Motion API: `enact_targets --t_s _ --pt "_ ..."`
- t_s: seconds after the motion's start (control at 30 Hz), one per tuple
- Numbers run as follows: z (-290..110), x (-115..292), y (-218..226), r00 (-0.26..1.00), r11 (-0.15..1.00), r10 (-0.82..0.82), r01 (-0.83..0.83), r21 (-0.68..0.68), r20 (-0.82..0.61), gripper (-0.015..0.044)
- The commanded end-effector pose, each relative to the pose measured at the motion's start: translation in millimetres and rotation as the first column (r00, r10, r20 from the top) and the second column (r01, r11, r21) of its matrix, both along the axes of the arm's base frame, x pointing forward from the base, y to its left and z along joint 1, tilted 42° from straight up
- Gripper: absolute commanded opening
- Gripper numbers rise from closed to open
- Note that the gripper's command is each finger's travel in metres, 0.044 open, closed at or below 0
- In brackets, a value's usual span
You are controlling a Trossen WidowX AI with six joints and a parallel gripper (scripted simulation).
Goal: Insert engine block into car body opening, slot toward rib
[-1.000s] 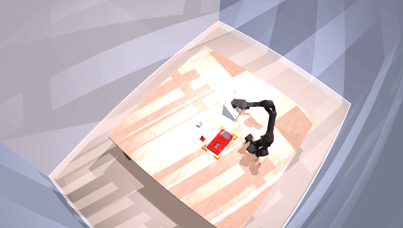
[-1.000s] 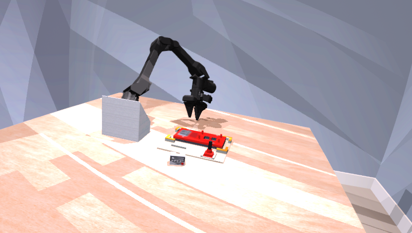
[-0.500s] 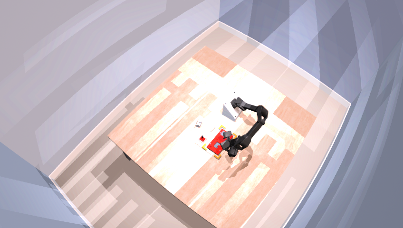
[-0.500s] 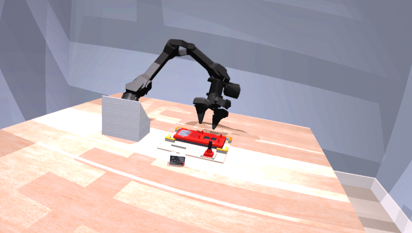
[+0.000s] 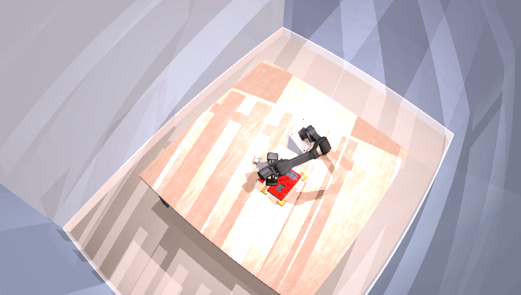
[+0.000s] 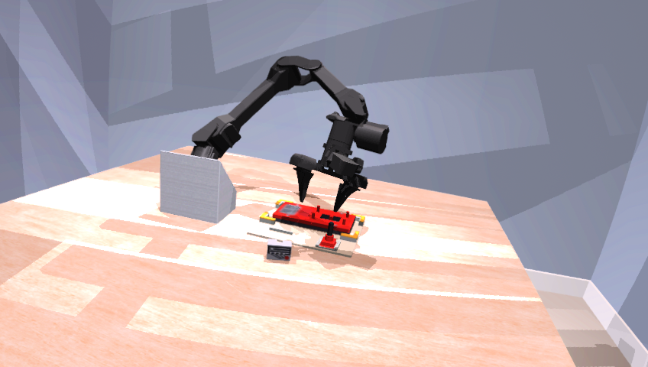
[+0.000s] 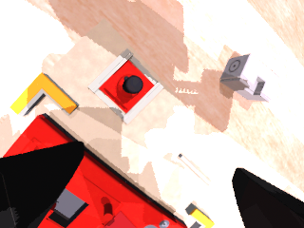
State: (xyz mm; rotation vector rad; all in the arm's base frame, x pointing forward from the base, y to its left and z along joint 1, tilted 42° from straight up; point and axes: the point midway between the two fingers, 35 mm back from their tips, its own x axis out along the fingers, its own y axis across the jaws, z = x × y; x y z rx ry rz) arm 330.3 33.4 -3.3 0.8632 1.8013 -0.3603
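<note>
Pale wood-striped table (image 6: 318, 318) underneath, and the gripper (image 6: 320, 199) hangs spread wide and empty right above the red car body (image 6: 313, 214), while the small grey engine block (image 6: 278, 250) sits apart on the tabletop, just beside a red peg stand (image 6: 328, 241).

We see a bright red car body (image 6: 313, 215) with yellow corner brackets (image 7: 42, 94) — beside it a grey-and-white engine block (image 6: 278, 250), all on a pale table (image 6: 318, 318) banded in salmon and cream.
</note>
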Motion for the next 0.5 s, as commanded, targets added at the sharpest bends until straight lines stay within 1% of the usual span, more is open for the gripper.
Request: enact_targets --t_s 0.0,0.2,0.37,0.47 --pt "-16 -6 -25 0.996 0.996 -0.076 0.079 0.048 -0.047 0.044" --pt "-40 -18 -67 0.975 0.971 -0.197 0.209 0.121 -0.104 0.044" --pt "-67 -36 -110 0.94 0.921 -0.308 0.333 0.201 -0.146 0.044" --pt "-74 -42 -122 0.929 0.903 -0.337 0.365 0.225 -0.153 0.044"
